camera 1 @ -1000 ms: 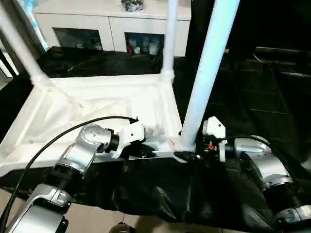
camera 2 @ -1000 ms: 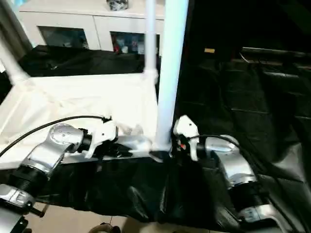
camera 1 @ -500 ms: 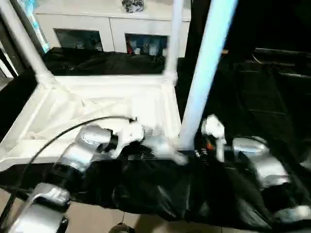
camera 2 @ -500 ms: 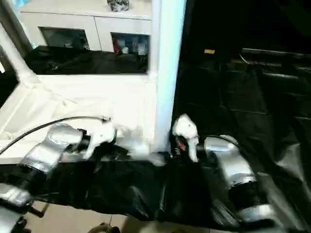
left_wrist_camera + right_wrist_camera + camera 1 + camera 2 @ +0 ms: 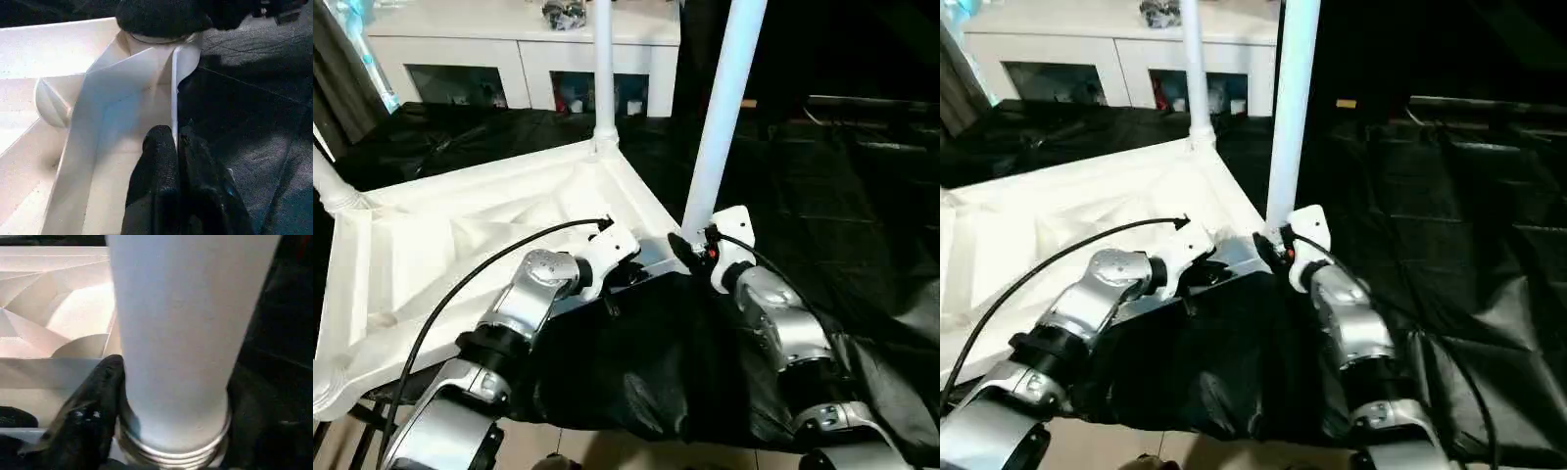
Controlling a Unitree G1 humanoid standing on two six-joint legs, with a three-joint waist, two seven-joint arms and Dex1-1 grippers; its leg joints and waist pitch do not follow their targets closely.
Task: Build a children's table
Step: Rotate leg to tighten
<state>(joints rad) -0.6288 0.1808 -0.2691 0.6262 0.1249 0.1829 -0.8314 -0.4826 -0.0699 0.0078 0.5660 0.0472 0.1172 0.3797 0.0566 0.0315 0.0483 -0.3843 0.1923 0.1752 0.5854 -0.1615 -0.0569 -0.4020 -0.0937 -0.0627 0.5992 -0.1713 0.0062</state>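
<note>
**Both grippers at the near corner of the upturned tabletop**

Head views: white tabletop (image 5: 480, 245) upside down on a black sheet (image 5: 862, 196), ribbed underside up, turned at an angle. Three legs upright in corner sockets: far leg (image 5: 603, 69), near leg (image 5: 722, 108), and a third leg (image 5: 328, 181) at the picture's left edge. Left gripper (image 5: 625, 276) low at the near rim, just left of the near leg's socket. Right gripper (image 5: 690, 250) at the base of the near leg, black fingers on either side of it. White cabinet (image 5: 524, 44) with glass doors behind.

Left wrist view: left gripper (image 5: 175, 147) with jaws clenched on the thin upright edge of the tabletop (image 5: 98, 122), one black finger on each face of the rim. Corner socket beyond, partly hidden by a dark shape.

Right wrist view: near leg (image 5: 181, 333) standing large and upright, its ringed foot seated at the corner. Right gripper (image 5: 171, 401) with jaws wrapped around the leg's base, one black finger (image 5: 93, 401) pressed against its side, the other dark and hard to make out on the opposite side. Ribs of the tabletop (image 5: 54, 308) visible behind.
</note>
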